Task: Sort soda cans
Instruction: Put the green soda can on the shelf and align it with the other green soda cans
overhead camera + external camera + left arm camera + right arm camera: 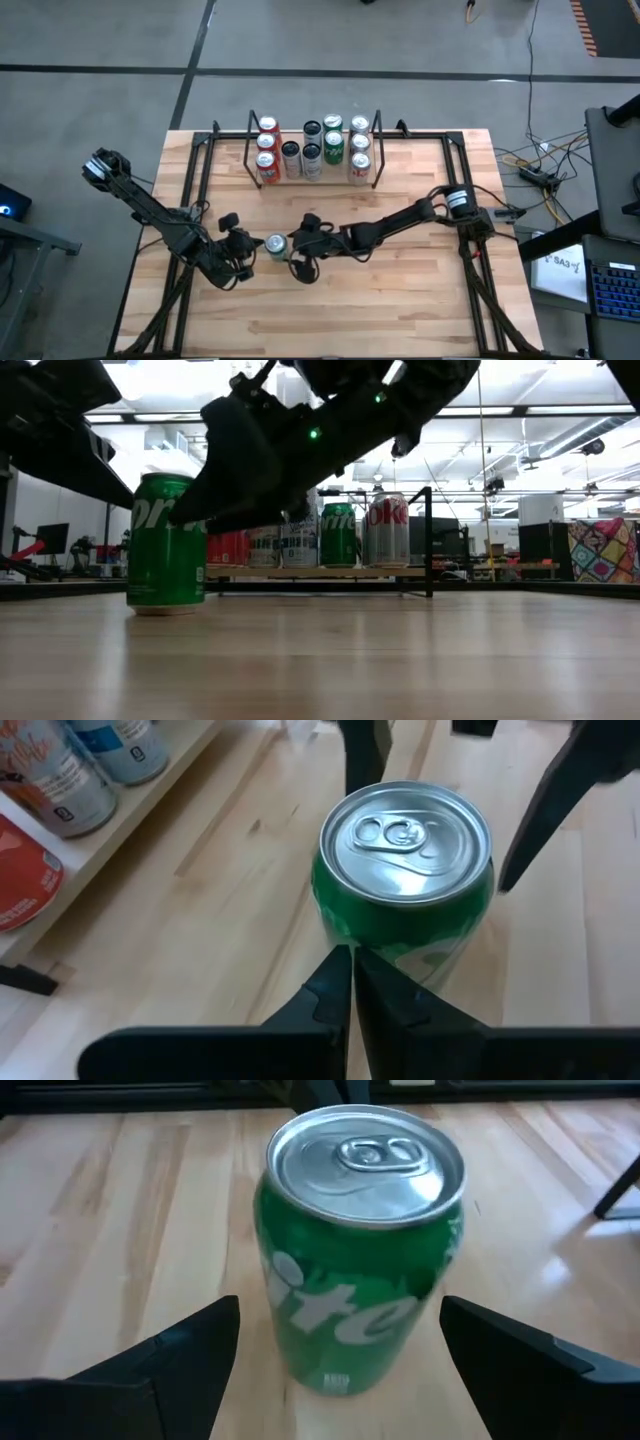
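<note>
Green Sprite can (275, 246): upright on the wooden counter (400, 300), near the middle, well apart from the wire rack (313, 180) at the far edge where the other soda cans (311, 152) stand in rows. Pull tab unbroken, so probably full.

Handling, as judged:
- Rigid enough while sealed and full; thin aluminium wall, liable to dent under excess squeeze.
- Moderately heavy for its size; liquid load likely to resist quick swings.
- Smooth printed wall, slippery; round section prone to twist or roll out of an off-centre pinch.
- Tall on a narrow base; likely to tip if nudged near the rim.

Grasp point: mid-height of the body, on opposite sides across the full width, clear of the tapered shoulder and the rim. Lift vertically; keep upright.

Right gripper (340, 1370): released, jaws spread wide, one on each side of the can, not yet touching the wall. Alignment looks close to centred.

Left gripper (352, 990): clenched, empty, fingertips together just beside the can on its left side. Risk of a bump during the lift; clearance advisable first.
</note>
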